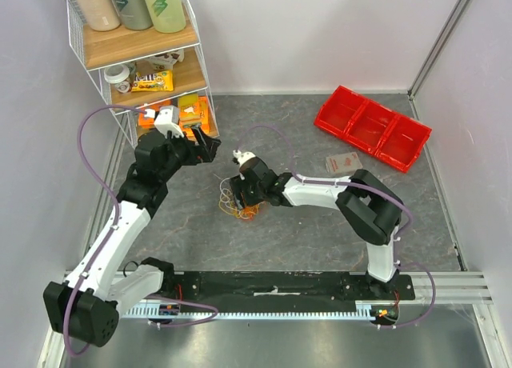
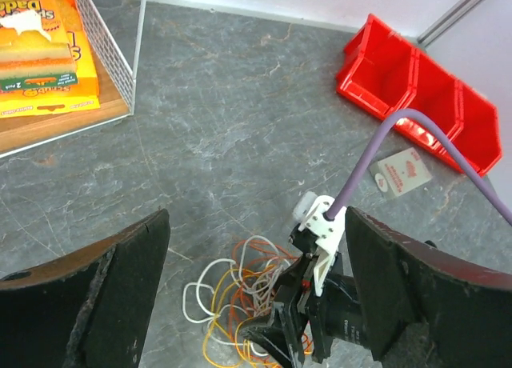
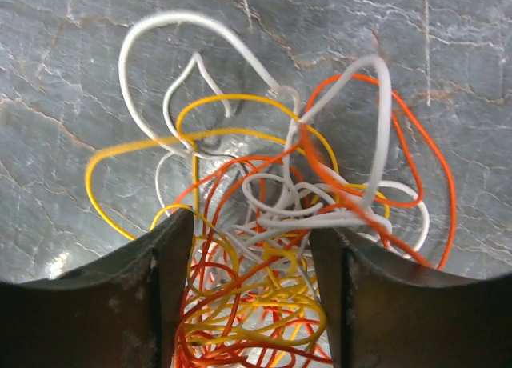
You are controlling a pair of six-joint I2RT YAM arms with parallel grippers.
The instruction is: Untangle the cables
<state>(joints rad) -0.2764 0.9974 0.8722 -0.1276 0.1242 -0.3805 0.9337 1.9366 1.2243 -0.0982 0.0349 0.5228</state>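
**Right end effector open over the cables; left end effector open, apart.**
The orange, yellow, white and red cables lie tangled near the centre of the bench. The right fingers straddle part of the tangle, jaws apart. The left end effector hangs beside the wire shelf, fingers spread wide.

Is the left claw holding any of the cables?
No, the left claw stands open and empty, well apart from the cables.
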